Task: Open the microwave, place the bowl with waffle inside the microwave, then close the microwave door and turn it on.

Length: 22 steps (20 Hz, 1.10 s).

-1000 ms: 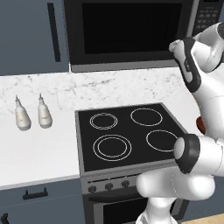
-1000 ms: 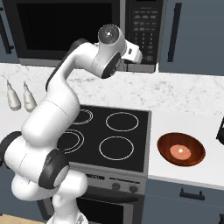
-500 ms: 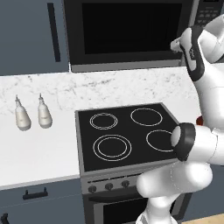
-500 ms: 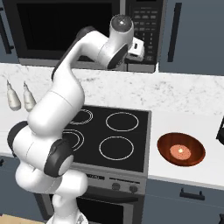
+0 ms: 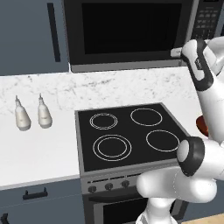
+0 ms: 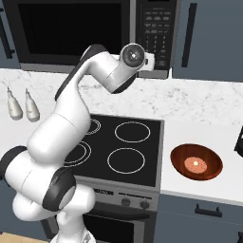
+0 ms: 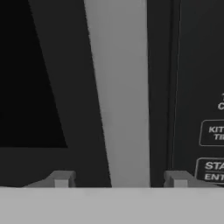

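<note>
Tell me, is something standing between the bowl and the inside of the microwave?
Yes: the microwave door is shut, so it blocks the way in. The bowl sits on the counter right of the stove.

Microwave (image 5: 131,35) with door (image 5: 127,33) shut, above a black four-ring stove (image 5: 131,135). Two pale bottles (image 5: 30,114) stand upright on the marble counter (image 5: 39,148). The white arm (image 5: 205,87) reaches the door's right edge; contact uncertain.

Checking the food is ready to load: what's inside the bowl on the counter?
The bowl holds one waffle, lying flat at its centre. Whatever lies beneath the waffle is covered, so nothing under it can be confirmed.
</note>
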{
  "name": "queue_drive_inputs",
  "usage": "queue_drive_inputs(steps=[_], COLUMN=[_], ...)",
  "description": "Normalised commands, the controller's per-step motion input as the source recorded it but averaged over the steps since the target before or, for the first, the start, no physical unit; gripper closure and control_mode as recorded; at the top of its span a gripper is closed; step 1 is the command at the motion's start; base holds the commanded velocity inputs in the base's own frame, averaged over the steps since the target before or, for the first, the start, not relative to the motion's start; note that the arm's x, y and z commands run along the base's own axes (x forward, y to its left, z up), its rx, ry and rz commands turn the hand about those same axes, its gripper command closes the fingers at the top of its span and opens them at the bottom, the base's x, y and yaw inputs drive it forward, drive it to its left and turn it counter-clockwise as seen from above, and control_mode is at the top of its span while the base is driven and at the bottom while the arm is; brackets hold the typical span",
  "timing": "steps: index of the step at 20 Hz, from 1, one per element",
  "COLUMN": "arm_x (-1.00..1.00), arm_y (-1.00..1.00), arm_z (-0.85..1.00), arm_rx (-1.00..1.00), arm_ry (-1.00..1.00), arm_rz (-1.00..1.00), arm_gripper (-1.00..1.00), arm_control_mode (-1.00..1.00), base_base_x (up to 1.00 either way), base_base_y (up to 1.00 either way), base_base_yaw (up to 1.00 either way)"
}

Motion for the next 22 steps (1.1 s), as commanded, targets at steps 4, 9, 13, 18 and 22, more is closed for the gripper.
queue_drive_inputs(steps=[4,9,13,18,22], arm_x=[1.0,1.0,0.72,-0.01,-0.14], arm_y=[0.83,0.38,0.57,1.0,1.0], arm_z=[-0.42,-0.08,0.0,0.0,0.09], arm_rx=[-0.06,0.0,0.0,-0.1,-0.2], arm_ry=[-0.09,0.0,0.01,0.01,0.16], arm_rz=[-0.04,0.0,0.0,0.0,0.01], arm_gripper=[1.0,1.0,1.0,1.0,1.0], arm_control_mode=[-1.0,-1.0,-1.0,-1.0,-1.0], base_base_x=[0.0,0.0,0.0,0.0,0.0], base_base_y=[0.0,0.0,0.0,0.0,0.0], base_base_yaw=[0.0,0.0,0.0,0.0,0.0])
